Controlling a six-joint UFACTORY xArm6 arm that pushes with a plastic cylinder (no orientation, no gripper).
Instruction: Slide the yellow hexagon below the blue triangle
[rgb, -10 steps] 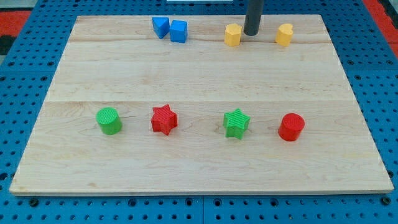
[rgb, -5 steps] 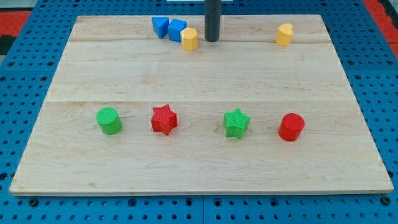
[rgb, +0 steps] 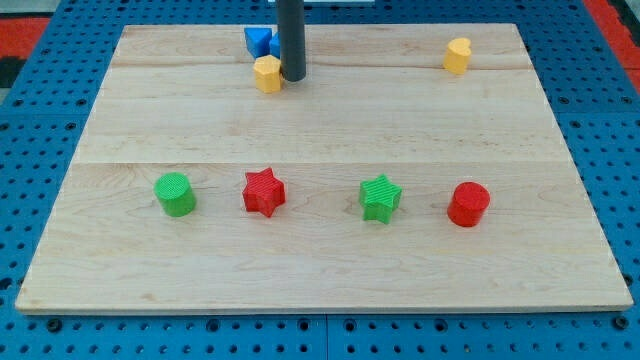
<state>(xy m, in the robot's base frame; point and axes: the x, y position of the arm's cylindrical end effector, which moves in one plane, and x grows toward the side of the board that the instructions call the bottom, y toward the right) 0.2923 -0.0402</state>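
Observation:
The yellow hexagon (rgb: 267, 73) sits near the board's top, just below the blue triangle (rgb: 257, 41). My tip (rgb: 293, 76) touches the hexagon's right side. The rod hides most of a second blue block (rgb: 275, 43), which lies to the right of the triangle.
A yellow heart-like block (rgb: 457, 55) lies at the top right. Across the lower half stand a green cylinder (rgb: 175, 193), a red star (rgb: 264, 191), a green star (rgb: 380, 197) and a red cylinder (rgb: 468, 204). The wooden board (rgb: 320, 130) ends in blue pegboard all round.
My tip has moved left and a little down, pushing the yellow hexagon from right of the blue blocks to just below the blue triangle. The second blue block has shifted slightly; the other blocks have not moved.

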